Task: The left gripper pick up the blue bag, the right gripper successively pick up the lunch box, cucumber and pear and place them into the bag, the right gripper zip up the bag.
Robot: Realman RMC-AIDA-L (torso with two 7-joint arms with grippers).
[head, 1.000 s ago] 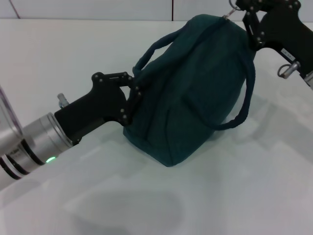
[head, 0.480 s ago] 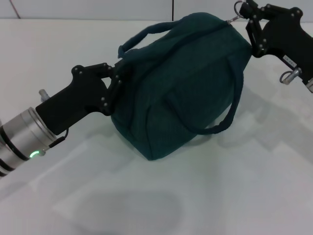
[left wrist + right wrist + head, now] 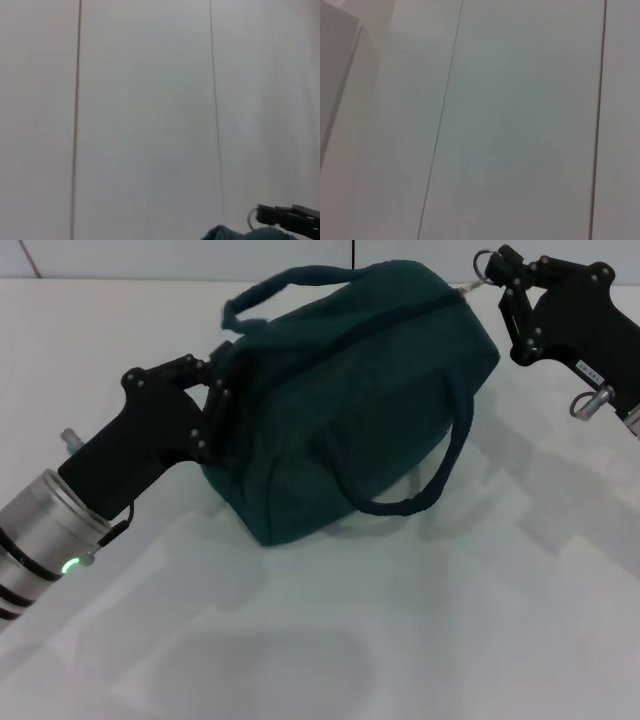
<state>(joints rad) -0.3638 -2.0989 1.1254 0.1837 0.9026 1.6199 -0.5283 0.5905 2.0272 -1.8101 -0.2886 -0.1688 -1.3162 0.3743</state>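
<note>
Head view: blue bag (image 3: 350, 390) sits tilted on the white table (image 3: 420, 640), zipper line running along its top. It looks zipped, and nothing of the lining shows. One loop handle (image 3: 425, 475) hangs down the near side of the bag; the other handle (image 3: 285, 285) arches over the far top edge.

Left gripper (image 3: 215, 390) is at the bag's left end, fingers clamped on the fabric there, near where the far handle meets the bag. Its arm runs down and left from the bag, with a green light (image 3: 70, 565) lit on the silver wrist.

Right gripper (image 3: 497, 280) is at the bag's upper right end, fingers closed on the zipper's metal ring pull (image 3: 483, 262). The ring sits just off the bag's top corner, a short link joining it to the zipper end.

Lunch box, cucumber and pear are not visible.

Left wrist view: mostly white wall panels with two thin vertical seams. A sliver of the blue bag (image 3: 225, 234) shows at one edge; just beside it are the right gripper (image 3: 267, 216) and the ring pull (image 3: 252, 216).

Right wrist view: only white wall panels and seams. No bag, no fingers.
</note>
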